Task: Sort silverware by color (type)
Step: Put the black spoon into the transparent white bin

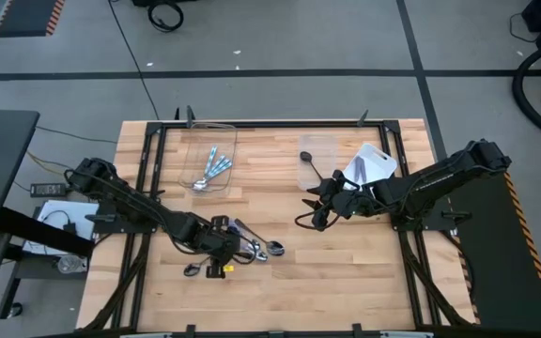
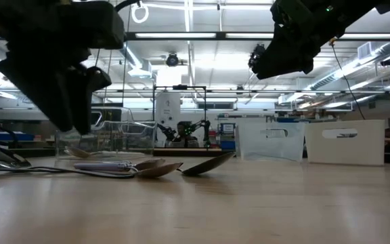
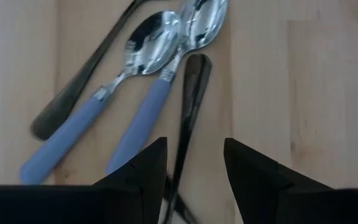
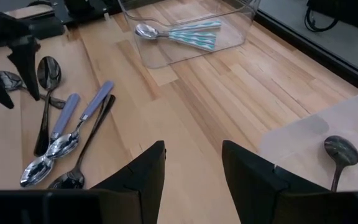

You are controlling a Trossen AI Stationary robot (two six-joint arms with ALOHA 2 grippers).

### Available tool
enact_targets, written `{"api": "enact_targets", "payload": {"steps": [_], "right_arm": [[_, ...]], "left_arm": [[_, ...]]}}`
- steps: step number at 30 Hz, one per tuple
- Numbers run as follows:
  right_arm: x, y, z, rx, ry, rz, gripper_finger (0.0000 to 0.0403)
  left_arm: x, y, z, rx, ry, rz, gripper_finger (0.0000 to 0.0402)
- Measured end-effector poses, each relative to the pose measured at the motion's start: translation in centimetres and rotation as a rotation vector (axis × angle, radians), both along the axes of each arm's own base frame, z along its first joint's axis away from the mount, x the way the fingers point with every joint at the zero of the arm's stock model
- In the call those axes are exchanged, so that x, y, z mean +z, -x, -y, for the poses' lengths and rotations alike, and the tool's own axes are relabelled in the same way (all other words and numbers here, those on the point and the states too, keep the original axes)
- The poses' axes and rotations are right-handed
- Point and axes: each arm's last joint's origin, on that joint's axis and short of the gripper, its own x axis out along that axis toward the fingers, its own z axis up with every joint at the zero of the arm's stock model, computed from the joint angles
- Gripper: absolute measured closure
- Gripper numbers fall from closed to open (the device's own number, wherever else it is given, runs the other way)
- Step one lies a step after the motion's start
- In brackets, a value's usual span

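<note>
Some blue-handled spoons [image 1: 212, 169] already lie in the clear tray [image 1: 195, 141], and one dark spoon [image 4: 339, 155] is in the other box. More spoons [image 3: 135, 93] wait on the worktop [image 1: 346, 272] under the left gripper [image 3: 194, 165], jaws spread. The right gripper [image 4: 191, 168] hangs beside that box, jaws spread too

Two dark, matte six-joint arms; black cables loop along their links; each wrist carries two blunt, wedge-shaped black fingers [image 3: 145, 177].
</note>
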Motion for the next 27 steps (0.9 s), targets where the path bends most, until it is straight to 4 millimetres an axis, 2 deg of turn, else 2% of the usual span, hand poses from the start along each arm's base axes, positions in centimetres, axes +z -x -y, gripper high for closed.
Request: {"api": "enact_targets", "payload": {"steps": [13,23,27], "right_arm": [[0.0,0.0,0.0,0.0,0.001,-0.004,0.0234],[0.0,0.0,-0.1,0.005,0.0,-0.004,0.0234],[0.0,0.1,-0.2,0.008,0.0,-0.004,0.0234]], "left_arm": [[-1.4,0.2,1.0,-0.079,-0.053,-0.049,0.0235],[-3.9,0.0,1.5,-0.157,-0.137,-0.124,0.0236],[-4.3,0.0,1.6,-0.159,-0.144,-0.137,0.0251]]}}
